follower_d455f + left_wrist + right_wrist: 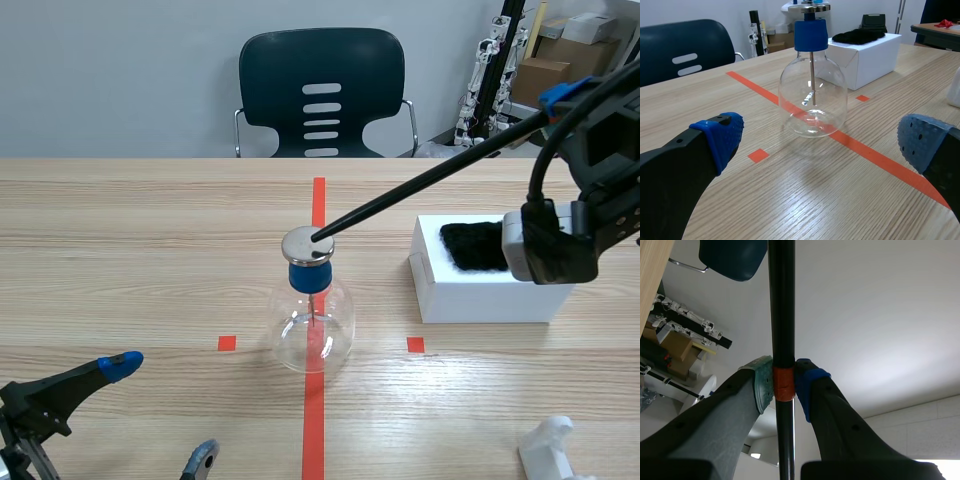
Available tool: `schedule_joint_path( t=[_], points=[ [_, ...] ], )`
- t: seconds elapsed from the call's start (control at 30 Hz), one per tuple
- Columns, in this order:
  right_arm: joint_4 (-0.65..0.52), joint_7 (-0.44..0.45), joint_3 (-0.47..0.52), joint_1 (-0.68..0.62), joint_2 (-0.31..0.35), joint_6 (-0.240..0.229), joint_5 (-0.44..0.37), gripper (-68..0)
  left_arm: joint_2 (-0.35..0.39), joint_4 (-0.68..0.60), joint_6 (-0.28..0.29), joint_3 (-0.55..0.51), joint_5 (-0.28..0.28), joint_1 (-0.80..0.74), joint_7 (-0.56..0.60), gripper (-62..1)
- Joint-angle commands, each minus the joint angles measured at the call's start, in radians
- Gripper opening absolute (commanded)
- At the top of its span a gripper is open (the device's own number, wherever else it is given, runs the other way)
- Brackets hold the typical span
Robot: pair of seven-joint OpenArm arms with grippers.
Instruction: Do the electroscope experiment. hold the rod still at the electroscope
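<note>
In the scene view the rod [430,180] slants from the right hand [560,98], high at the far right, down and left to the electroscope [313,310] at the middle of the worktop [120,250], its tip on the metal cap [308,246]. The left wrist view shows the left hand [822,142] released, the electroscope ahead of it. The right wrist view shows the right hand clenched on the rod at the orange band [783,385].

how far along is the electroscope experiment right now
Done: the right gripper is shut on the long black rod at its orange band, and the rod's tip sits at the round metal plate atop the clear glass flask electroscope. The black cloth lies on the white box, so rubbing seems over. In hand: the hold itself. Left: only keeping still; the left gripper is open and holds nothing.
</note>
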State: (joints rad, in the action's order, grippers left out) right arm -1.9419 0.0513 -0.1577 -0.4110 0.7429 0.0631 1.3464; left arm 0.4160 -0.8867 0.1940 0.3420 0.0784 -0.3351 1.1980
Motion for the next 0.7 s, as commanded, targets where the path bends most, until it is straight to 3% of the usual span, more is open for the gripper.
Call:
schedule_joint_path(
  t=[0.0,0.33,0.57,0.67],
  points=[
    [-0.007,-0.011,0.013,0.012,0.011,0.016,-0.001,-66.5,0.0,-0.009,0.002,-0.002,-0.006,0.0,0.013,1.4],
    [-0.068,-0.01,0.116,-0.063,0.011,0.026,-0.095,-66.5,0.0,-0.009,0.002,-0.002,-0.006,0.0,0.014,1.4],
    [-0.174,0.002,0.32,-0.216,0.008,0.027,-0.269,-66.5,0.0,-0.009,0.002,-0.002,-0.006,0.0,0.014,1.4],
    [-0.21,0.056,0.439,-0.288,-0.045,0.049,-0.324,-66.5,0.0,-0.009,0.002,-0.002,-0.006,0.0,0.014,1.4]
  ],
)
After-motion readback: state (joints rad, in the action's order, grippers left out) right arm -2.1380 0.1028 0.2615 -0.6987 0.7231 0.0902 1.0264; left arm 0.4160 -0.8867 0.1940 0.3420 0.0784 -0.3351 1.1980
